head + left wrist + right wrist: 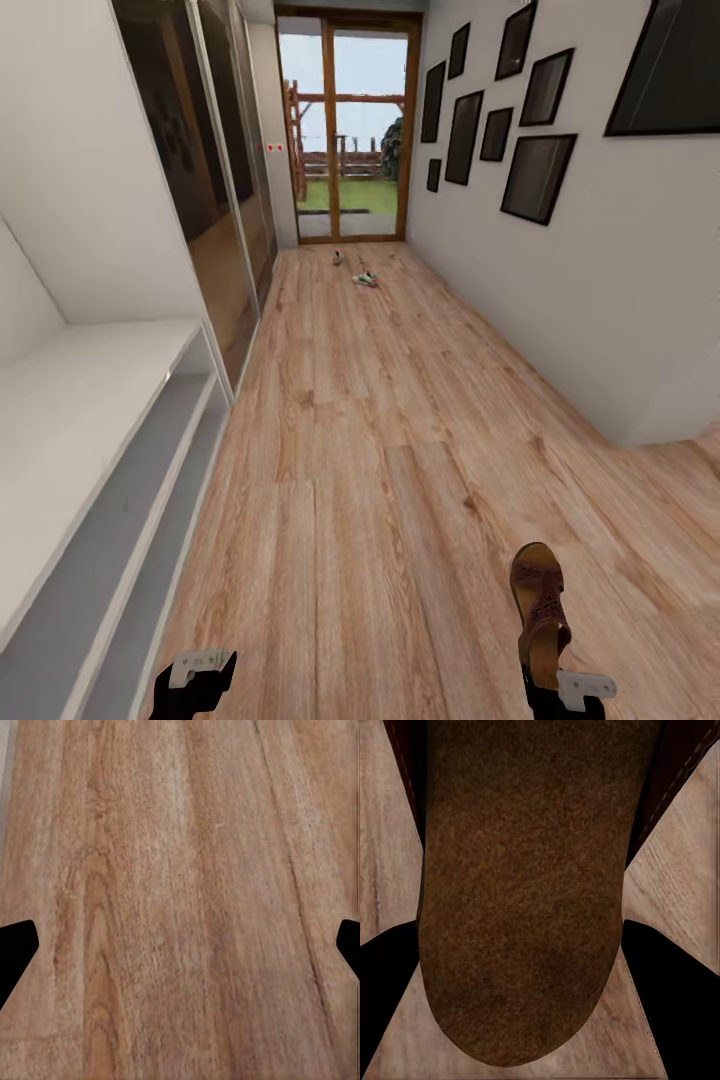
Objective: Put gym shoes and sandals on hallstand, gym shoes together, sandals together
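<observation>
Right hand (562,690), frame bottom right, clamped a sandal (537,600) by its heel for carrying; left hand (195,672) hung wide open, empty; hallstand (90,520) at left.

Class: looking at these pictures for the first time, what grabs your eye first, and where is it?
A brown sandal held in the right hand, low in the head view. Far down the corridor, small shoes lie on the wood floor before a glass door.

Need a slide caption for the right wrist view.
Right gripper clamps a brown sandal by its heel above the plank floor.
</observation>
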Tool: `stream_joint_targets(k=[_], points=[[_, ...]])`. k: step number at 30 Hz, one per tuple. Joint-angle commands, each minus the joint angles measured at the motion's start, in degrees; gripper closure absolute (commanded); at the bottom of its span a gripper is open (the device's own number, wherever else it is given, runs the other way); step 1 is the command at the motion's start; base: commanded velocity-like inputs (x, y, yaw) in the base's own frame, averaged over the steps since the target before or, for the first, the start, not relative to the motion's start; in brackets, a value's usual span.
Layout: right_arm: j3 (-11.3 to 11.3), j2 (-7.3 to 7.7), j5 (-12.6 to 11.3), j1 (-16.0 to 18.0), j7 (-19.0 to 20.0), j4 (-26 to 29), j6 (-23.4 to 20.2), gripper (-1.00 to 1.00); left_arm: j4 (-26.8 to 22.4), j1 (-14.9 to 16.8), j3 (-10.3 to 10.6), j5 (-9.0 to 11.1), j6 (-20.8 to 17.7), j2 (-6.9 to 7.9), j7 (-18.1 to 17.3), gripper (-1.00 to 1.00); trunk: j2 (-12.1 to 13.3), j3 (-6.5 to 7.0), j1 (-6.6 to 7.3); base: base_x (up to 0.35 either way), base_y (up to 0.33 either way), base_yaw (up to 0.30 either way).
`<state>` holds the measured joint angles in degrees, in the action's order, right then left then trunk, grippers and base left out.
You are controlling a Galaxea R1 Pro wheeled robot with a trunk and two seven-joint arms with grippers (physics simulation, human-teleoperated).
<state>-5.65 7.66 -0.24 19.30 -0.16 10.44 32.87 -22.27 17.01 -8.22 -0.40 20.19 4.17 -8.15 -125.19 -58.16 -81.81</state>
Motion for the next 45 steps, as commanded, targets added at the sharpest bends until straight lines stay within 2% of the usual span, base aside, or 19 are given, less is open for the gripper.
stream_joint_targets(k=[1, 11, 34, 38, 45], points=[[-0.14, -0.01, -0.03, 0.04, -0.01, -0.07, 0.18, 1.00, 0.03, 0.03, -0.48, -0.04, 0.11, -0.04, -0.55, -1.00, 0.40, 0.14, 0.24, 0.000, 0.000, -0.198], [-0.15, -0.01, -0.04, 0.04, -0.01, -0.07, 0.18, 1.00, 0.03, 0.03, -0.48, 0.00, 0.11, -0.04, -0.55, -1.00, 4.41, 1.97, 2.43, 0.000, 0.000, -0.253], [-0.15, -0.01, -0.11, 0.04, -0.01, -0.07, 0.18, 1.00, 0.02, -0.04, -0.74, 0.15, 0.11, 0.05, -0.42, -1.00, 4.41, 2.70, 2.43, 0.000, 0.000, -0.291], [-0.15, -0.01, -0.11, 0.04, -0.01, -0.07, 0.18, 1.00, -0.02, -0.04, -1.28, 0.10, 0.13, 0.13, 1.20, -1.00, 4.41, 2.84, 2.43, 0.000, 0.000, -0.292], [-0.15, -0.01, -0.11, 0.04, -0.01, -0.07, 0.18, 1.00, 0.03, -0.25, -1.25, -0.11, 1.29, 0.12, 1.83, -1.00, 4.41, 3.07, 2.43, 0.010, 0.000, -0.292]])
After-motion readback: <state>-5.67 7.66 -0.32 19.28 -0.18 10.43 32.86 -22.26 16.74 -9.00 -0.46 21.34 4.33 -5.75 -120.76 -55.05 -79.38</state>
